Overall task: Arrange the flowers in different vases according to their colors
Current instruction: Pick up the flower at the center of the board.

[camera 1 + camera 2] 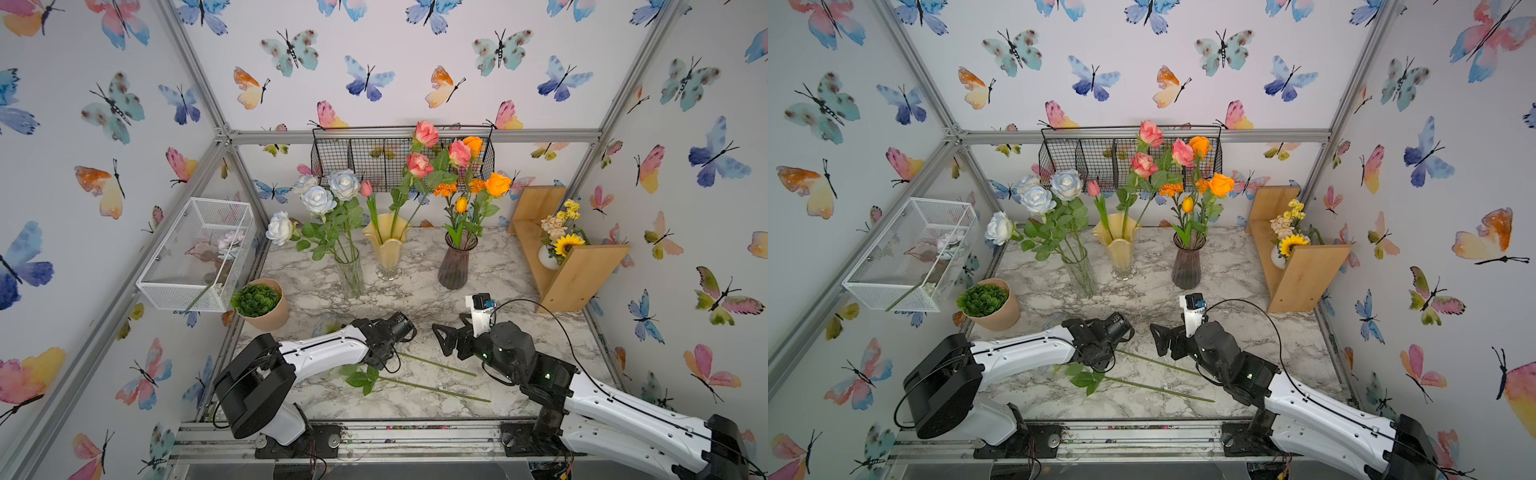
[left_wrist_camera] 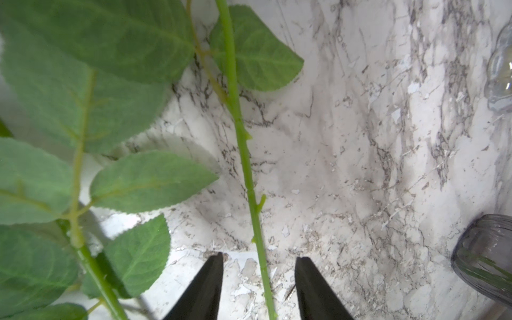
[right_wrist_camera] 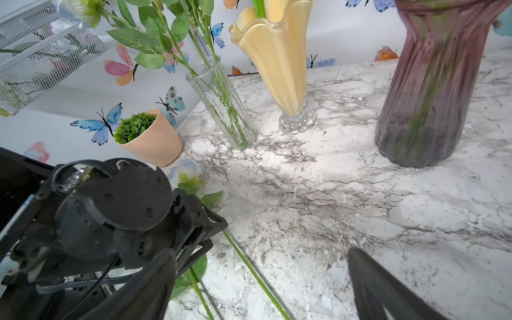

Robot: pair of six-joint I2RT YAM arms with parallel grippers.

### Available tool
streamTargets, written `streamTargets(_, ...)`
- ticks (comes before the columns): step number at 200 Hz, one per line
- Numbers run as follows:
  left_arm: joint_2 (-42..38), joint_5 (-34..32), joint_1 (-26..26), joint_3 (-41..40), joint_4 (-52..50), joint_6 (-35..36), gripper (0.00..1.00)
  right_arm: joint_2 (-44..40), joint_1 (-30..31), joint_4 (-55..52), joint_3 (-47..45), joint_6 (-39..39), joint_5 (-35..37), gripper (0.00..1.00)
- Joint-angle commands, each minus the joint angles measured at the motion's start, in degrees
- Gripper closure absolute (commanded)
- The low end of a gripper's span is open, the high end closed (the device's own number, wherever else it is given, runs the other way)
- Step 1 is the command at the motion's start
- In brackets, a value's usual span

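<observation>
Closest to me, at the front of the marble table (image 1: 528, 340), two loose flowers lie flat: a leafy stem (image 1: 432, 390) nearest the edge and, just behind it, a second stem (image 1: 436, 365) that runs under the left wrist toward a pale blue-white bloom (image 3: 185, 171) near the tan pot (image 1: 270, 316). The left gripper (image 2: 260, 256) is down over that second stem, jaws parted, the stem passing between them with a gap on each side, so nothing is pinched. The right gripper (image 1: 441, 340) hovers opposite, jaws spread wide and empty. Farther back three vases stand in a row: the clear glass vase (image 1: 350, 274) with white-blue roses (image 1: 318, 199), the yellow vase (image 1: 386, 245) with pink roses (image 1: 419, 164) and a pink tulip bud (image 1: 366, 188), and the purple vase (image 1: 455, 266) with orange flowers (image 1: 498, 183). A white mesh basket (image 1: 195, 257) hangs on the left wall; a wooden shelf (image 1: 582, 270) sits to the right.
</observation>
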Motion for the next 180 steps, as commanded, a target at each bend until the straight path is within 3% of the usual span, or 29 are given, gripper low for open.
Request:
streamTargets(1, 2.1, 1.0, 0.6, 1.2, -1.8, -0.2, 0.56, 0.3, 0.0, -0.1, -0.3, -0.3, 1.3, 0.01)
streamTargets(47, 4.1, -0.4, 1.1, 2.0, -2.1, 0.9, 0.66, -0.4, 0.0, 0.0, -0.8, -0.2, 1.3, 0.01)
streamTargets(111, 7.4, 0.4, 1.2, 4.2, -2.6, 2.1, 0.64, -1.3, 0.0, 0.2, -1.1, -0.2, 1.3, 0.02)
streamTargets(180, 9.0, 0.5, 1.5, 4.2, -2.6, 2.5, 0.73, -1.8, 0.0, -0.3, -1.1, -0.2, 1.2, 0.02)
